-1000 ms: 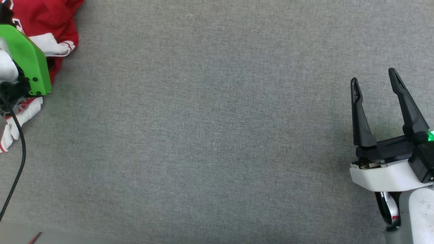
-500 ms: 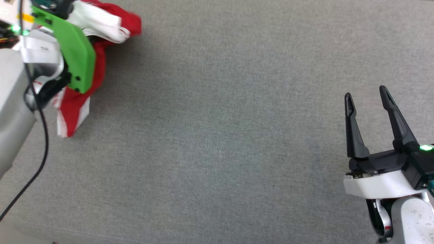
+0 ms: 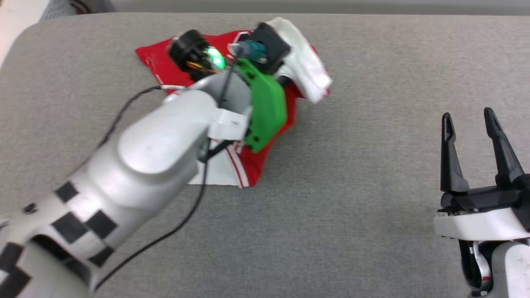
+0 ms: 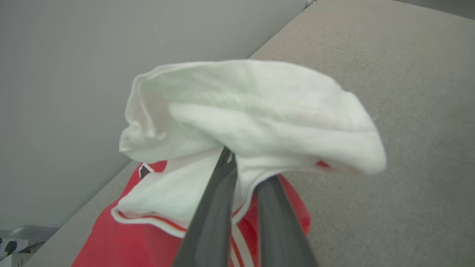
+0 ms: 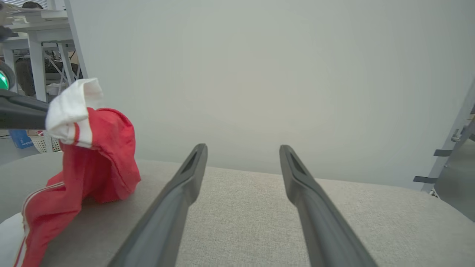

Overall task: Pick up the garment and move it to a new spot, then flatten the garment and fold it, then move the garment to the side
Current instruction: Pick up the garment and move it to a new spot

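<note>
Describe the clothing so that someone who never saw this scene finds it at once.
On the wide grey fabric-covered surface, look near its far edge. There the left gripper, shut on a white sleeve, holds up a crumpled red jersey T-shirt. Its red-and-white striped trim sets it apart from the plain grey around it.

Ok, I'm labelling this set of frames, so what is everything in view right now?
garment: one, red with white sleeves and striped trim, bunched on the padded surface, left of centre in the head view, one sleeve held up.
padded surface: one, grey, under everything.
wall: one, pale grey, behind the surface.
desk: one, white, far background of the right wrist view.
left tool: one, dark fingers, shut on the garment's white sleeve.
right tool: one, dark fingers, open and empty, over the surface at the right.
</note>
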Robot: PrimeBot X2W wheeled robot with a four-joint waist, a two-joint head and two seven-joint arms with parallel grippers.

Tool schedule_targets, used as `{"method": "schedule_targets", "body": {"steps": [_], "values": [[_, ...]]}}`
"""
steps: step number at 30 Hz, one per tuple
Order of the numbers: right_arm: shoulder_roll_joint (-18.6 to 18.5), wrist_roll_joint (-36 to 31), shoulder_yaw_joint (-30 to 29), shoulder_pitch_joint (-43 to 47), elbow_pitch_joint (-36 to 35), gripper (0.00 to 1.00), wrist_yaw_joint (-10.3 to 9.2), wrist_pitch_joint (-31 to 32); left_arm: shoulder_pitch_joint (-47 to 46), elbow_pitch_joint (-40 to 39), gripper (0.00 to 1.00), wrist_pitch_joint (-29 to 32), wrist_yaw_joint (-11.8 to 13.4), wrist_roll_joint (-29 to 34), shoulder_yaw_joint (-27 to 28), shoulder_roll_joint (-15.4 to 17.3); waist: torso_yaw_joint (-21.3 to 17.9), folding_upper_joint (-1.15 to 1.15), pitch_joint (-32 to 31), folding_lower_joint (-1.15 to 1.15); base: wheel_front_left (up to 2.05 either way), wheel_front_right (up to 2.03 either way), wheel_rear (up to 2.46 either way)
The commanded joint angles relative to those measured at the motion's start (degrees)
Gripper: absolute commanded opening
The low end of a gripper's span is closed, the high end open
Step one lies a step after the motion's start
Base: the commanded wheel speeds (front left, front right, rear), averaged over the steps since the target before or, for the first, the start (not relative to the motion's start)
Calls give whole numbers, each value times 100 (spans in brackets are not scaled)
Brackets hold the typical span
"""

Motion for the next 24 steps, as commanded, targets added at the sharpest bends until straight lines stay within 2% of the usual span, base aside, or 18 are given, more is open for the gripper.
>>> {"method": "schedule_targets", "body": {"steps": [1, 7, 11, 18, 24], "values": [[-7, 67, -55, 43, -24, 100, -4, -28, -153, 118, 0, -165, -13, 99, -52, -257, -334, 0, 64, 0, 0, 0, 0], [-7, 137, -226, 14, -62, 100, -4, -28, -178, 918, 0, -682, -13, 258, -452, -1220, -659, 0, 270, 0, 0, 0, 0], [-7, 175, -275, -52, -92, 100, -4, -28, 17, 1473, 0, -859, -13, 316, -780, -1610, -814, 0, 442, 0, 0, 0, 0], [-6, 215, -301, -158, -108, 100, -4, -28, 632, 1902, 0, -856, -13, 467, -1036, -1818, -967, 0, 667, 0, 0, 0, 0], [-6, 237, -294, -195, -69, 100, -4, -28, 1349, 1194, 0, -380, -13, 938, -1046, -1829, -1006, 0, 713, 0, 0, 0, 0]]}}
